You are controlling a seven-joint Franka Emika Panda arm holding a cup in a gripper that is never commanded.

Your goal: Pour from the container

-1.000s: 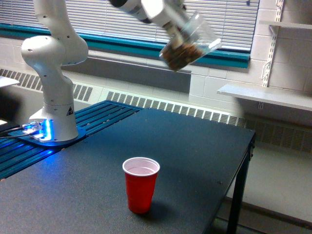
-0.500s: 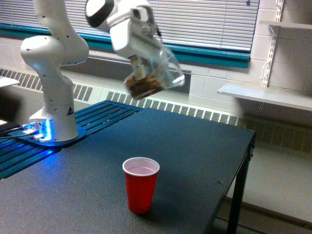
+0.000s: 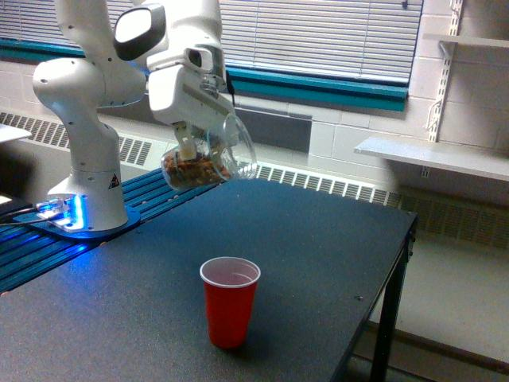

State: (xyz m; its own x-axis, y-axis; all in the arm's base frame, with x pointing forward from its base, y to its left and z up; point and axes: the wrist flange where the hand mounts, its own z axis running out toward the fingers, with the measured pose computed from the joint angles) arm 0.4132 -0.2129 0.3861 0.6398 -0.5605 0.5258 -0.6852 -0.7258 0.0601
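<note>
Held aloft over the far-left part of the bench [image 3: 334,239], well above its surface: the container [image 3: 208,157], tilted with its wide rim turned toward the exterior view's right and slightly up. Brown pieces heaped in the low end, none spilling. Gripper [image 3: 193,137] over its upper side, jaws pinching the container, to judge by how it hangs there, though the contact itself is masked by the white housing.

Probably light and thin-walled: clear plastic, likely to flex if squeezed hard, smooth enough to slip in a loose hold. Load of loose pieces apt to shift suddenly as the tilt grows, then tumble out in a rush rather than a stream. Best taken around the side wall, below the rim, firm but not crushing.

Red cup [image 3: 230,301] upright near the front edge of the bench, mouth open, white inside empty as far as can be seen. Well apart from the container: lower and further to the exterior view's right.

Against a second ago: container lower and much further toward the exterior view's left, from high near the window down to just above the radiator line. Half a second ago, midway along that path. Tilt now closer to level. Red cup unmoved. Pouring not yet begun; container not over the cup.
</note>
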